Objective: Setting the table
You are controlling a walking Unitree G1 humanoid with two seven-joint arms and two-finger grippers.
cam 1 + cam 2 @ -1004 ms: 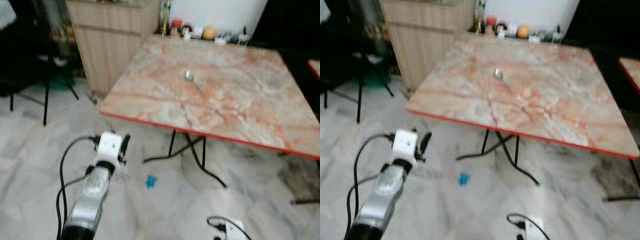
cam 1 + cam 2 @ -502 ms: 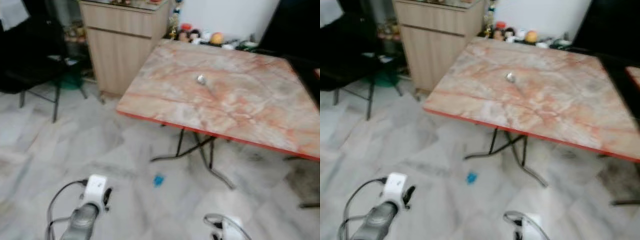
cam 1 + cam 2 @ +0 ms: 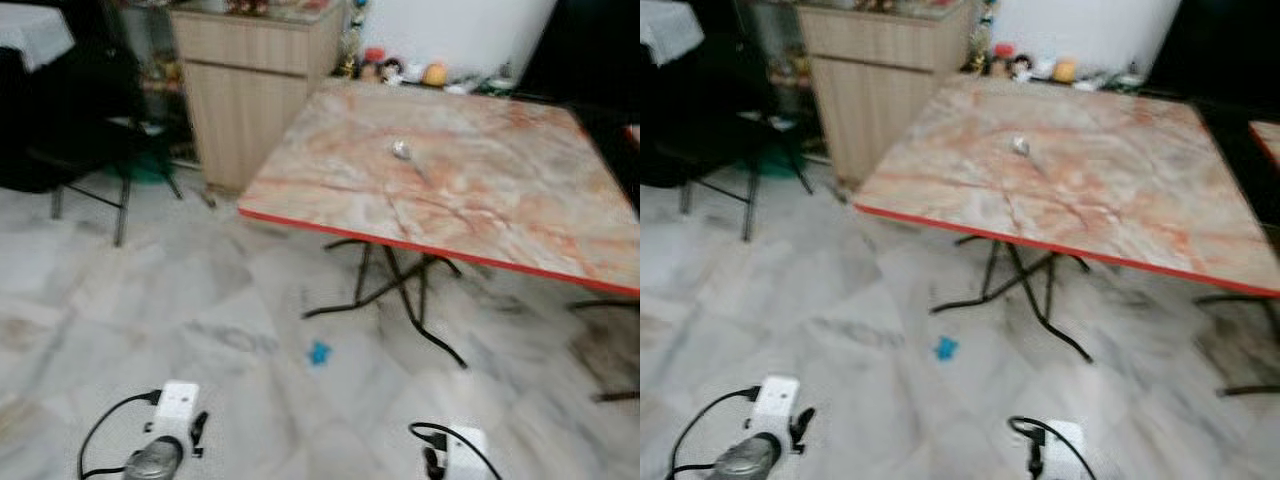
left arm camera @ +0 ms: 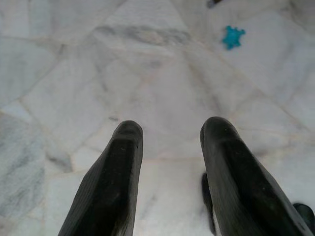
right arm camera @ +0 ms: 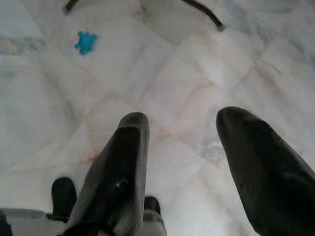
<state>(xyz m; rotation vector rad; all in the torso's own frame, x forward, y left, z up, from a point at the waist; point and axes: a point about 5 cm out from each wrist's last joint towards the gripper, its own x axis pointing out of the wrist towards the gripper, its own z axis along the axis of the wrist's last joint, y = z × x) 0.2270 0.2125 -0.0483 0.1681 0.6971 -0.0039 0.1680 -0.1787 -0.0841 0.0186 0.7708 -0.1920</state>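
Lowered since before: left gripper (image 4: 167, 147), not right gripper (image 5: 189, 142); both hanging over marble floor (image 3: 150, 300), fingers apart, empty. Spoon (image 3: 402, 151) on table (image 3: 480, 210).

Head cameras look down across the table (image 3: 480, 190); both wrist cameras face the floor nearby, sharing the blue scrap (image 4: 233, 37).

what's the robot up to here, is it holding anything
Nothing is held. Both arms hang low over the marble floor, with the left gripper and right gripper open and empty. The robot faces a marble-topped table bearing one spoon. A small blue thing lies on the floor.
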